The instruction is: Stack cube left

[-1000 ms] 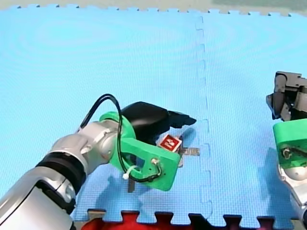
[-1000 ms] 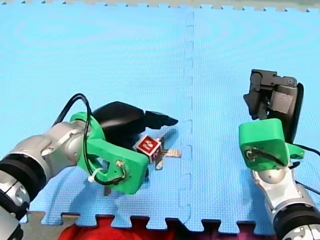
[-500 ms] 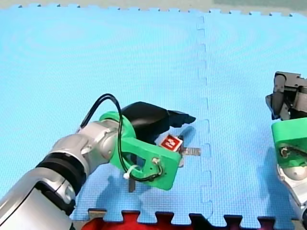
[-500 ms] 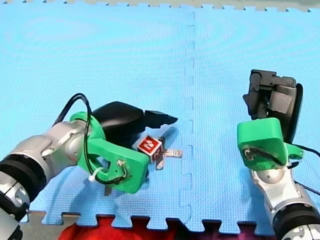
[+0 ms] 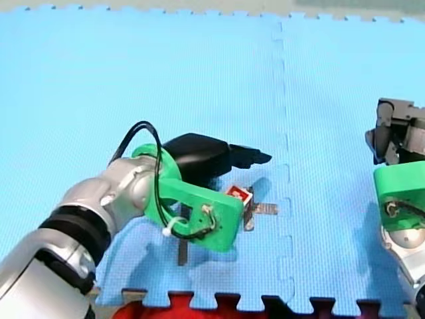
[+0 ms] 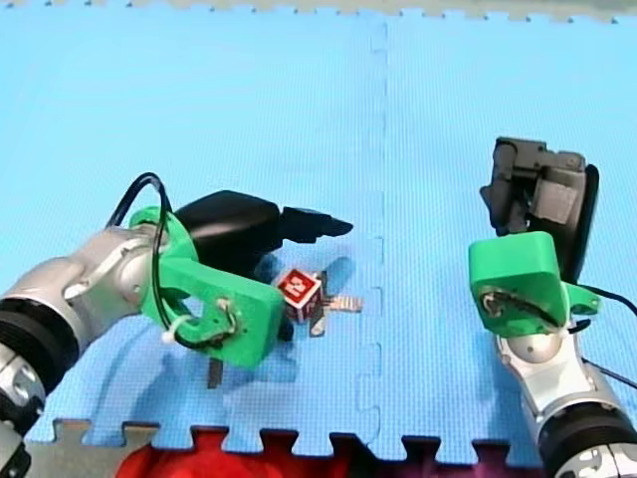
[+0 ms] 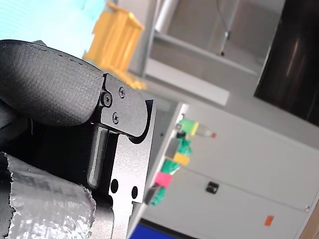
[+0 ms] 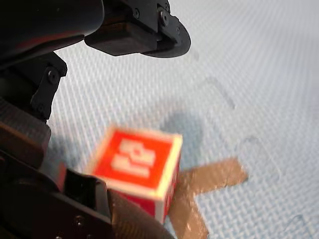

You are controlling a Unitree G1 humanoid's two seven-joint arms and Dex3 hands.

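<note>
nearest the body, the green wrist mount on the left arm sits on the near left side of the tape cross, and over the last second it has slid further left of the cross and swung a little outward. the red cube has not gone with it: it stands where it stood, on the left arm of the cross, touching tape and blue mat with nothing else beneath it. the left hand arches over the cube from the left. in the second wrist view its upper finger hangs well clear on the far side of the cube and a lower finger crowds the near edge, though contact there cannot be told. so the hand stands wide and is not gripping. i judge this a re-aim, not a lift, so the pick is still to come and no stacking has begun. far to the right of the cross the right hand is raised with nothing in it; whether it is open or closed i cannot tell. just right of the cross, the mat seam runs on to the far edge.
</note>
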